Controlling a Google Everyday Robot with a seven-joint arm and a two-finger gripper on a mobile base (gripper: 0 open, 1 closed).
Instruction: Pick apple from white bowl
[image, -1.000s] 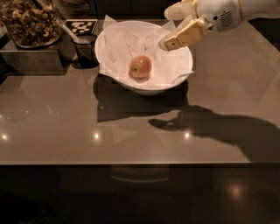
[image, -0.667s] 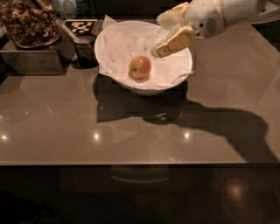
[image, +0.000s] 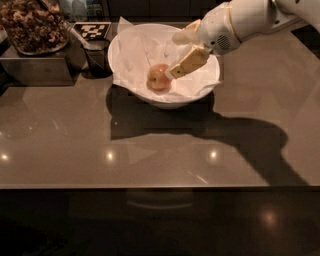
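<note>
The apple (image: 158, 77), small and red-orange, lies in the middle of the white bowl (image: 131, 46), which is lined with crinkled white paper. The bowl stands at the back of the brown counter. My gripper (image: 174, 57) reaches in from the upper right on a white arm and hangs over the bowl, just right of and slightly above the apple. Its two tan fingers are spread apart and hold nothing. The lower fingertip (image: 176, 73) is close beside the apple's right side; I cannot tell whether it touches.
A small dark cup (image: 97, 58) stands just left of the bowl. A clear jar of brown nuts (image: 34, 24) sits on a metal box (image: 35, 67) at the back left, with a checkered tag (image: 92, 30) behind the cup. The counter's front edge (image: 160, 187) runs across below.
The gripper has moved left and down into the bowl, from over the bowl's right rim to right beside the apple. The apple and bowl have not moved.
</note>
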